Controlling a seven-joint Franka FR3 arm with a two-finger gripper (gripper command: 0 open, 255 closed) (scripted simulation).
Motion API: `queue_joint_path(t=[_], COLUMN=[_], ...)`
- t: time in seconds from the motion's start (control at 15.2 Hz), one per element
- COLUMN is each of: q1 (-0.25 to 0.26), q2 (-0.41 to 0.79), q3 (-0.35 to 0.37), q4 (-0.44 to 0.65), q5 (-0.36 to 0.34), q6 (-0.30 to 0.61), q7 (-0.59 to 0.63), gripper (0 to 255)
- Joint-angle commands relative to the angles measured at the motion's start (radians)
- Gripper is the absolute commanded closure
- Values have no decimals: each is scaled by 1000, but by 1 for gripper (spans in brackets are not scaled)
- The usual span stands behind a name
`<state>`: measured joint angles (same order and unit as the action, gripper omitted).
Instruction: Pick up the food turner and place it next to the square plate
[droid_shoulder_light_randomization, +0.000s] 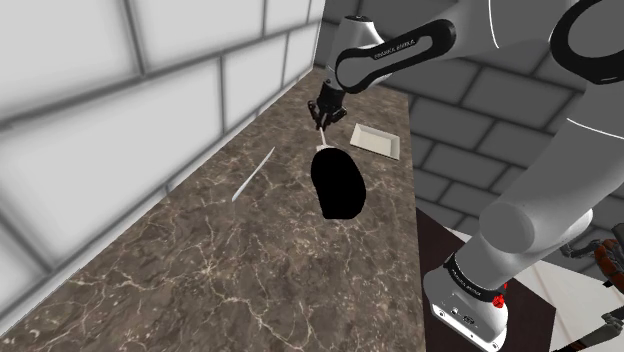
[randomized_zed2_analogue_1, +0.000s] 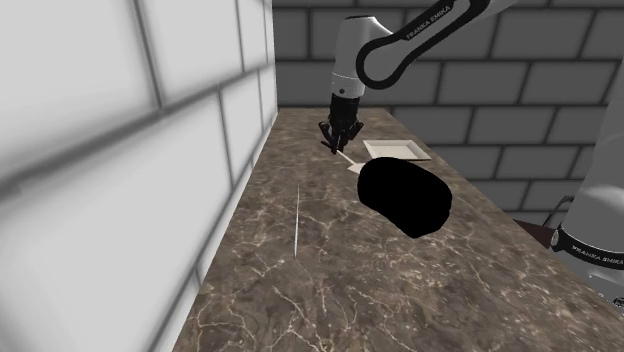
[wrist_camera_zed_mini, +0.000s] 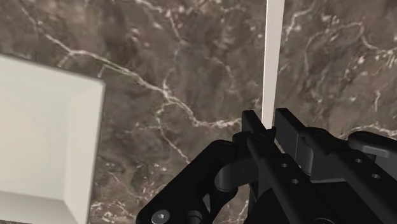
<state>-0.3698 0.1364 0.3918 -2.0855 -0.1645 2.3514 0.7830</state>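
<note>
Shoulder view first: the pincer (droid_shoulder_light_randomization: 325, 108) is hovering over the bench (droid_shoulder_light_randomization: 200, 260), just beside the plate (droid_shoulder_light_randomization: 376, 141). The white turner (droid_shoulder_light_randomization: 323, 135) is dangling beneath it toward a black blob (droid_shoulder_light_randomization: 338, 185); whether that blob belongs to the turner, I cannot tell. Second exterior view: the arm is tilting the turner (randomized_zed2_analogue_1: 352, 163) down near the plate's (randomized_zed2_analogue_1: 395, 150) corner, probably lining up the set-down. Wrist view: the fingers (wrist_camera_zed_mini: 253, 126) are clenching the turner's handle (wrist_camera_zed_mini: 275, 57), with the plate (wrist_camera_zed_mini: 44, 140) lying alongside. I'm judging the carry nearly done, with lowering and letting go coming next.
</note>
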Motion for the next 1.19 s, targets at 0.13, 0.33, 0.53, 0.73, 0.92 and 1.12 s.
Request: queue_joint_path(t=[0.13,0.33,0.53,0.73,0.92,1.12], q1=[5,8,8,8,8,8], q2=[34,49,49,49,49,49], q3=[-5,-8,-8,-8,-8,-8], q4=[-19,-27,-27,-27,-27,-27], q5=[-26,-38,-38,-38,-38,-38], q6=[49,71,71,71,71,71], q7=[22,31,31,31,31,31], gripper=[255,255,255,255,0,0])
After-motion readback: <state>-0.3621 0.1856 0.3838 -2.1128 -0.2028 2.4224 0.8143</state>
